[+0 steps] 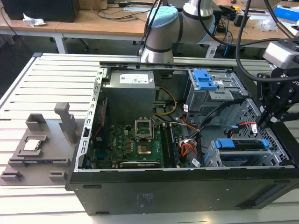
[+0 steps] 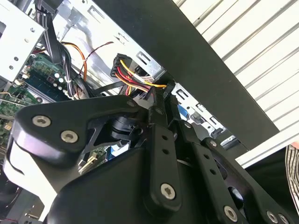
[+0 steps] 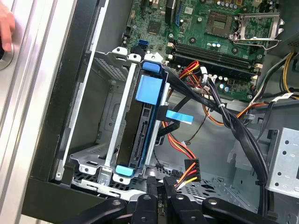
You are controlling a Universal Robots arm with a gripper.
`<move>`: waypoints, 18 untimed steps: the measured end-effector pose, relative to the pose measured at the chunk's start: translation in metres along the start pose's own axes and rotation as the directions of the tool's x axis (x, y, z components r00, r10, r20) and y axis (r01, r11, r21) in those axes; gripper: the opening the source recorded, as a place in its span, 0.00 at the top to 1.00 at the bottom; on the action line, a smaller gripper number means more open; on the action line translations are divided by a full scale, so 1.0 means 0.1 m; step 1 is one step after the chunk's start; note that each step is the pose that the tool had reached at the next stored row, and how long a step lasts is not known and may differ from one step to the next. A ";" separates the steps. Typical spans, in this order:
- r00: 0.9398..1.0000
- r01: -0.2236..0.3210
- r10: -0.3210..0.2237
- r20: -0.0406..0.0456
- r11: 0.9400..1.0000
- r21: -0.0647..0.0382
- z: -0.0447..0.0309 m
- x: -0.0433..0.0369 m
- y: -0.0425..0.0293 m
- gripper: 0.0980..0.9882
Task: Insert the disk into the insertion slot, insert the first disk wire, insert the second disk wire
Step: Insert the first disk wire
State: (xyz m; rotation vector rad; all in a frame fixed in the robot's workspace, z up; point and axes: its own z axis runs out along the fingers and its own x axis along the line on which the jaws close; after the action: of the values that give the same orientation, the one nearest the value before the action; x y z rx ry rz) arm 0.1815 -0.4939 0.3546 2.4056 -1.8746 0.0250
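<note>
Black hand (image 3: pixel 161 185) hangs beside the seated disk (image 3: pixel 136 130).

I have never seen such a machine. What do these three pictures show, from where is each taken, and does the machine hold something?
It is one robot arm bent over an open computer case that lies on a slatted table. The exterior view comes from a camera standing apart and shows the whole scene. The two wrist views come from cameras riding on the arm, so they look into the case from close by. In the first wrist view the disk, in its blue frame, sits in the insertion slot, a low metal bay. The black pincer is near a plug with red, yellow and black wires; it seems to hold something. On the exterior view's left, beside the case, lies a grey tray of parts.
</note>
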 end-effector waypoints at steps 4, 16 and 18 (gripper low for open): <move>1.000 0.000 0.000 0.000 1.000 0.001 -0.063 0.002 0.018 0.92; 1.000 0.000 0.000 0.012 1.000 0.006 -0.004 0.224 0.420 0.92; 1.000 0.000 0.000 0.015 1.000 0.007 0.027 0.288 0.441 0.92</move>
State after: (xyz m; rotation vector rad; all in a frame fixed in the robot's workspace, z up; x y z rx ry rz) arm 0.1458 -0.5327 0.3567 2.4172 -1.8834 0.0138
